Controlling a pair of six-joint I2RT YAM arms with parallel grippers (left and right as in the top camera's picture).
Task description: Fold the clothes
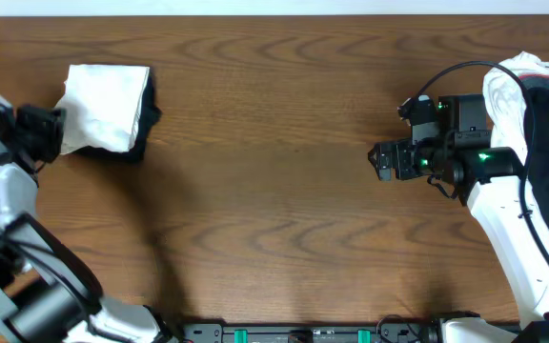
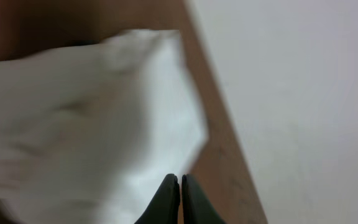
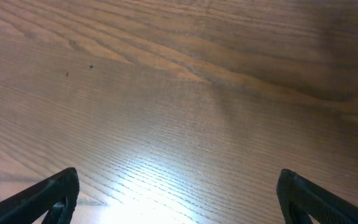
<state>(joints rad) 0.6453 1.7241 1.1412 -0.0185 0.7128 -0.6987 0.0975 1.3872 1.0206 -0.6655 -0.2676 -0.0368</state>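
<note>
Left gripper is moving, closed, well above the table, tips together, at the outer edge of the folded white garment. Taking that garment as my reference: it's lying on top of a black garment, whose edge is showing along the side facing the table's middle.

The left wrist view is blurring badly. I'm seeing the left gripper closed with white garment just beyond the tips, but I can't tell whether a thin hem is pinched between them.

Right gripper is hanging well apart from the white garment, across the table, jaws spread wide. Its wrist view shows the right gripper over bare wood, holding nothing. Beyond it, farthest from the white garment, the unfolded pile of white and dark clothes is waiting.

I'm reading this as finishing the stack before fetching the next piece. Doing it well, in my judgement:
- opening the left jaws before moving any further, in case a hem is caught
- backing out straight away from the white garment, so the top layer isn't dragging
- checking it's sitting square on the black one
</note>
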